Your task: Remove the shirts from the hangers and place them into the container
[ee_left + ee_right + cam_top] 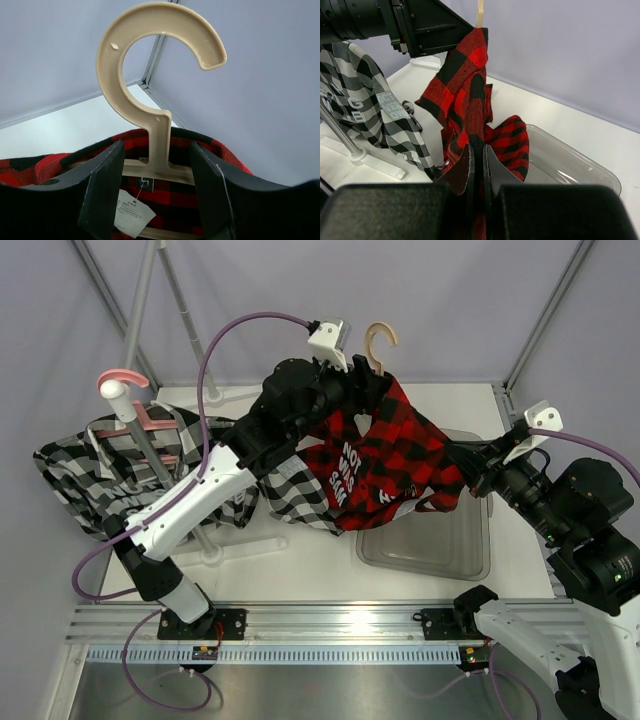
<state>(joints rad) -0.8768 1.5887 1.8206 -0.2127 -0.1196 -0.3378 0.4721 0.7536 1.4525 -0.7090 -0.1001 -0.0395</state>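
The red-and-black shirt (pixel 400 450) hangs on the beige hanger (pixel 380 340), held up in the air left of the container (pixel 470 540). My left gripper (pixel 156 150) stands open astride the hanger's neck (pixel 159 135), with a gap on each side. Below the neck I see the shirt's collar and a white tag (pixel 131 212). My right gripper (pixel 477 150) is shut on the red shirt's side, high above the table. The black-and-white shirt (pixel 90 465) hangs on the pink hanger (pixel 122 380) at the left.
A grey rack pole (pixel 145 445) with a white foot (pixel 215 550) stands at the left and carries the pink hanger. Cage posts rise at the back corners. The left arm's purple cable (pixel 250 325) loops above the table.
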